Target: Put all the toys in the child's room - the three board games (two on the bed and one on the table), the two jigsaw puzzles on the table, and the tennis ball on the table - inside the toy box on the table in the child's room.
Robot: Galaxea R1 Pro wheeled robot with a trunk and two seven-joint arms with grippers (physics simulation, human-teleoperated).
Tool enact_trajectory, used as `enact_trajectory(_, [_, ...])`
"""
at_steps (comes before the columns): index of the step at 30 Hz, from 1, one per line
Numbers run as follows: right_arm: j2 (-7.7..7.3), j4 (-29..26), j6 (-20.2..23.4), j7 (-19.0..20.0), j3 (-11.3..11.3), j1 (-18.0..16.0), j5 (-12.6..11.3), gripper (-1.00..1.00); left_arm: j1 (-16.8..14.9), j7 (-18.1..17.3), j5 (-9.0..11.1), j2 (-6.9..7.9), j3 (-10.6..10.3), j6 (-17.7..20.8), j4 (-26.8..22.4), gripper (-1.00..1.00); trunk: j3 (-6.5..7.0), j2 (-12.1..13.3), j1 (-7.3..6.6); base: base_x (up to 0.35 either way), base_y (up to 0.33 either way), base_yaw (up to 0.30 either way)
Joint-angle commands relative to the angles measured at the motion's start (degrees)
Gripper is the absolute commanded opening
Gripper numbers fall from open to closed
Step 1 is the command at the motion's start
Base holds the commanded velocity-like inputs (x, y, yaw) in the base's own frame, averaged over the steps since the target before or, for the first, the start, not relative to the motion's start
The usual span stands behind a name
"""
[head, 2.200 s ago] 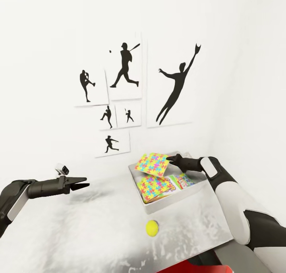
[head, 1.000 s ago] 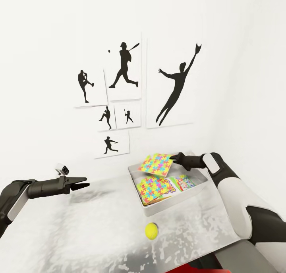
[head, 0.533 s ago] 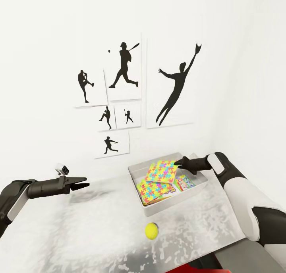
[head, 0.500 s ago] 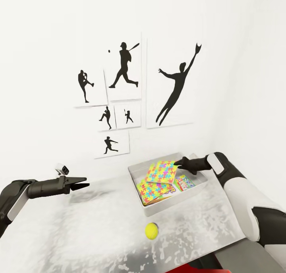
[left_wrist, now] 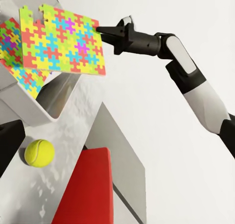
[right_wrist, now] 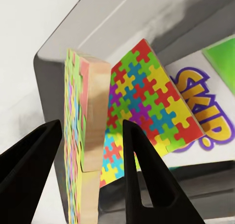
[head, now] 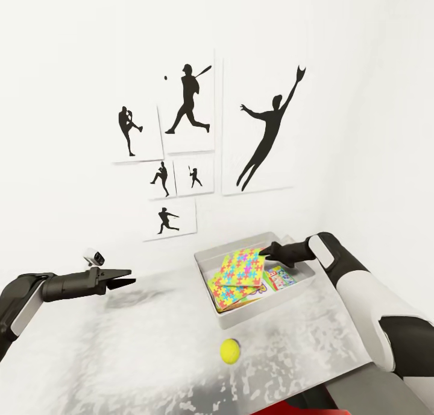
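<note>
My right gripper (head: 265, 251) is open around one corner of a multicoloured jigsaw puzzle (head: 241, 269), seen edge-on between the fingers in the right wrist view (right_wrist: 88, 136). That puzzle tilts down into the light-grey toy box (head: 253, 315), its low side over the second jigsaw puzzle (head: 222, 299) lying there. A board game (head: 282, 277) printed "SKIP" lies flat beside them (right_wrist: 205, 111). The tennis ball (head: 230, 350) rests on the table (head: 120, 354) in front of the box. My left gripper (head: 125, 278) hangs open and holds nothing, far left of the box.
Black sports-silhouette pictures (head: 259, 131) hang on the white wall behind the table. A red object (head: 289, 410) shows at the table's near edge, also red object (left_wrist: 83, 190) below the ball. The box stands near the table's right corner.
My right gripper has come down with the puzzle, from above the toy box to inside it, the puzzle's low side now over the other puzzle. The left arm and the ball stayed put.
</note>
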Motion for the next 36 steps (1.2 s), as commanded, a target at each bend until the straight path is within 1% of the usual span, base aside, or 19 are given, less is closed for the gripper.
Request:
enact_trajectory(1, [-0.09,0.0,0.0,0.6,0.3,-0.1,0.3,-1.00,-0.1,-0.2,0.2,0.07,-0.2,0.6,0.0,1.00,-0.13,-0.1,0.04,0.000,0.000,0.000])
enact_trajectory(10, [-0.12,0.0,-0.1,0.6,0.3,0.0,0.3,-1.00,-0.1,-0.3,0.6,-0.09,-0.2,0.6,0.0,1.00,-0.64,-0.1,0.04,0.000,0.000,0.000])
enact_trajectory(12, [-0.12,0.0,-0.1,0.7,0.2,0.0,0.3,-1.00,-0.1,-0.8,0.7,-0.09,-0.3,0.6,-0.2,1.00,-0.83,-0.1,0.04,0.000,0.000,0.000])
enact_trajectory(14, [-0.12,0.0,-0.1,0.7,0.2,0.0,0.3,-1.00,-0.1,-2.9,0.5,-0.20,-0.4,0.6,-0.3,1.00,-1.01,-0.1,0.04,0.000,0.000,0.000])
enact_trajectory(16, [-0.12,0.0,-0.1,0.7,0.2,0.0,0.3,-1.00,-0.1,-4.1,0.4,-0.21,-0.4,0.6,-0.4,1.00,-1.20,-0.1,0.04,0.000,0.000,0.000])
enact_trajectory(19, [-0.12,0.0,-0.1,0.8,0.1,-0.1,0.3,-1.00,-0.1,-4.7,0.3,-0.23,-0.3,0.6,-0.5,1.00,-1.48,-0.1,0.04,0.000,0.000,0.000])
enact_trajectory(23, [-0.07,0.0,-0.1,2.2,0.1,-0.1,0.3,-1.00,-0.2,-4.9,0.3,-0.30,0.1,0.7,-0.6,1.00,-1.86,-0.1,0.04,0.000,0.000,0.000])
enact_trajectory(26, [0.01,0.0,-0.1,3.1,0.1,-0.1,0.3,-1.00,-1.1,-4.8,0.4,-1.02,0.0,0.9,-0.9,1.00,-2.14,-0.1,0.04,0.000,0.000,0.000])
enact_trajectory(30, [0.12,0.0,-0.3,3.3,0.1,-0.1,0.3,-1.00,-2.5,-4.8,0.5,-1.50,0.1,1.1,-1.0,1.00,-2.52,-0.1,0.04,0.000,0.000,0.000])
enact_trajectory(36, [0.08,0.0,-0.6,3.4,0.0,-0.1,0.3,-1.00,-2.7,-4.8,0.2,-1.65,0.0,0.6,-0.8,1.00,-3.09,-0.1,0.04,0.000,0.000,0.000])
